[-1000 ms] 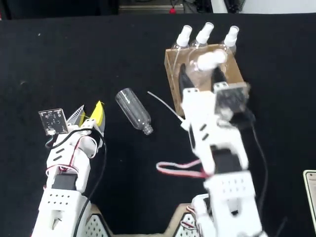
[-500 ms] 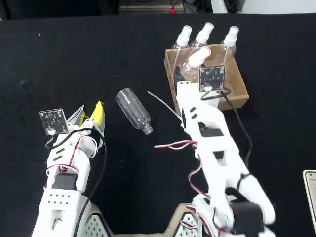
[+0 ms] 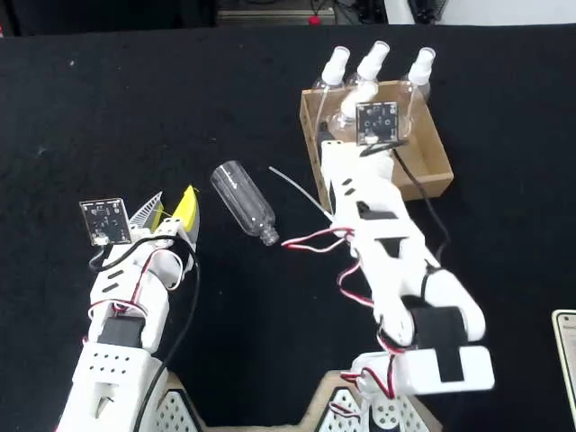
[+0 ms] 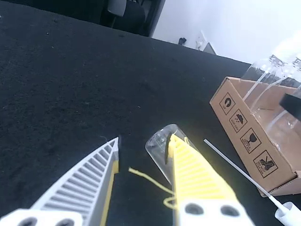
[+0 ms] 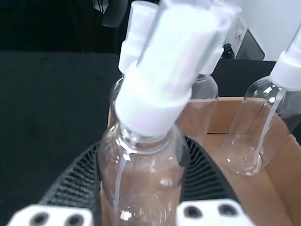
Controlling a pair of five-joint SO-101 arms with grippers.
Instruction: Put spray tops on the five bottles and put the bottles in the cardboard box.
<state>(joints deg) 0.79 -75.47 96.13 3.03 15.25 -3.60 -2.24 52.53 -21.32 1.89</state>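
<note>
Holding a capped bottle (image 5: 150, 122) clamped between its fingers, right gripper (image 5: 141, 186) at the cardboard box (image 3: 423, 166), three capped bottles (image 3: 371, 63) at its far wall, left gripper (image 4: 143, 140) spread open near an uncapped bottle (image 3: 243, 202) lying on the black table (image 3: 135, 108), loose spray top (image 4: 235, 170) beside it.

The table (image 3: 108, 108) is just plain black all over. At its right edge there's a pale flat card (image 3: 566, 337), cut off by the frame, so can't tell what it is. Past the far side you get a white wall (image 4: 235, 23), a dark chair (image 4: 124, 12), what looks like a wall socket (image 4: 203, 40) and a small red blob (image 3: 313, 18).
</note>
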